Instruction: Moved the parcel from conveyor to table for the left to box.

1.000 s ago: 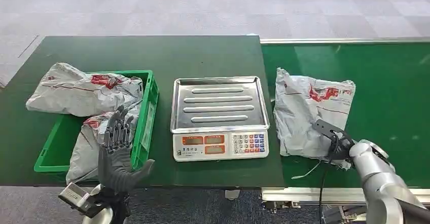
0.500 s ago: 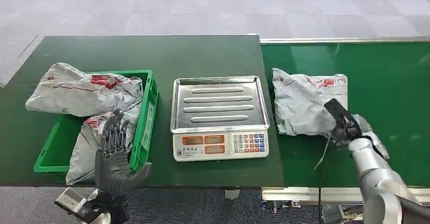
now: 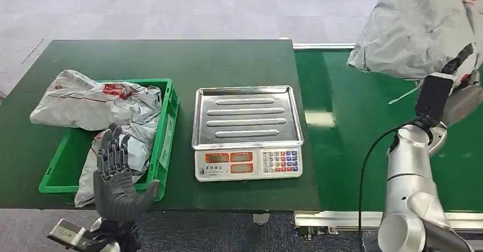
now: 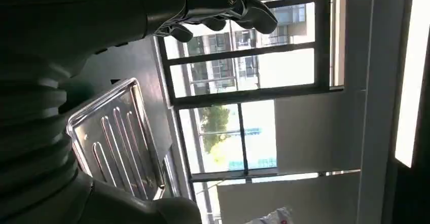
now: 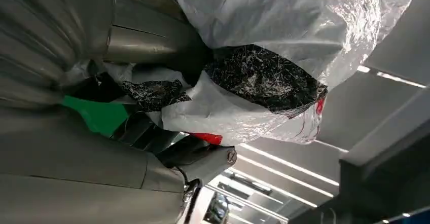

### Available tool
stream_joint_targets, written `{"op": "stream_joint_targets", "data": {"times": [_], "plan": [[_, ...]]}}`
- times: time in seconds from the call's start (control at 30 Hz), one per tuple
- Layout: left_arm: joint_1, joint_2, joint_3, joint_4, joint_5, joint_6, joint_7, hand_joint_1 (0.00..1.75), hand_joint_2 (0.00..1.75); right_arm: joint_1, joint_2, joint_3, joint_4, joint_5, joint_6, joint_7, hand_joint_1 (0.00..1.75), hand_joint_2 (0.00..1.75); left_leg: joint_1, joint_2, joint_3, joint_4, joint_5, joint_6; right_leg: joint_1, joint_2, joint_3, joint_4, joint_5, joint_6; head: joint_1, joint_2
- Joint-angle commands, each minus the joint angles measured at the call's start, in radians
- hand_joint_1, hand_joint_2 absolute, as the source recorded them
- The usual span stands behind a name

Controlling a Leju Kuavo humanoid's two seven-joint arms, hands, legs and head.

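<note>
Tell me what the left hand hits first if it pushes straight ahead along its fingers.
Likely nothing near. The left hand is open with fingers pointing forward and up over the crate's near end. So it would likely pass above the parcels.

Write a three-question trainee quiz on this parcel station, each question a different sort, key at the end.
1. True or false: the right hand holds a grey parcel lifted clear of the conveyor.
2. What stands between the green crate and the conveyor? A) a cardboard box B) a scale with a steel pan C) a laptop
3. Fill in: the left hand holds ____, fingers apart, in front of the crate.

Key: 1 true; 2 B; 3 nothing
</note>
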State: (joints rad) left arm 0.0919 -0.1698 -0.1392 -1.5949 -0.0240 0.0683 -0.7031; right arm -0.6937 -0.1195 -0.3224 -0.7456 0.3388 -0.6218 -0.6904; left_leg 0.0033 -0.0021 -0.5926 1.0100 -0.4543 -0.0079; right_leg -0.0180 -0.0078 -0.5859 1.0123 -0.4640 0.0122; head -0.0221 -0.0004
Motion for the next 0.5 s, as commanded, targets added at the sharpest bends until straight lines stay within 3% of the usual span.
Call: {"op": "stream_joint_targets", "data": {"times": [0.03,0.1,0.23,0.37,0.5], "plan": [[-0.061,0.047,-0.018,0.049,0.005,-0.028,0.005,0.0,1.75,-0.058,-0.003,0.421,-0.04,0.087,0.403,0.123,1.75,1.75,0.0,0.005,0.001,-0.001,0.0,0.0,0.0,0.005,-0.001,0.0,0.002,-0.001,0.0,0.0],[-0.073,0.051,-0.017,0.056,0.001,-0.04,0.005,0.0,1.75,-0.103,0.005,0.496,0.039,0.153,0.472,0.162,1.75,1.75,0.0,0.008,0.0,0.0,0.0,0.0,-0.001,0.009,-0.003,0.001,0.002,-0.001,0.0,0.0],[-0.081,0.051,-0.014,0.063,0.002,-0.042,0.005,0.0,1.75,-0.117,0.022,0.505,0.062,0.162,0.465,0.171,1.75,1.75,0.001,0.012,0.003,-0.002,0.001,-0.001,0.001,0.012,-0.002,-0.001,0.005,-0.003,0.0,0.0],[-0.084,0.045,-0.01,0.064,-0.008,-0.068,0.005,0.0,1.75,-0.189,0.069,0.634,0.19,0.208,0.69,0.138,1.75,1.75,0.001,0.004,0.002,-0.002,0.004,-0.001,0.001,0.003,-0.001,-0.002,0.004,-0.003,0.0,0.0],[-0.079,0.043,-0.007,0.049,-0.021,-0.065,0.005,0.0,1.75,-0.23,0.143,0.713,0.245,0.244,0.742,0.127,1.75,1.75,0.001,0.01,0.001,-0.002,0.003,-0.002,0.002,0.011,-0.002,-0.001,0.005,-0.003,0.0,0.0]]}}
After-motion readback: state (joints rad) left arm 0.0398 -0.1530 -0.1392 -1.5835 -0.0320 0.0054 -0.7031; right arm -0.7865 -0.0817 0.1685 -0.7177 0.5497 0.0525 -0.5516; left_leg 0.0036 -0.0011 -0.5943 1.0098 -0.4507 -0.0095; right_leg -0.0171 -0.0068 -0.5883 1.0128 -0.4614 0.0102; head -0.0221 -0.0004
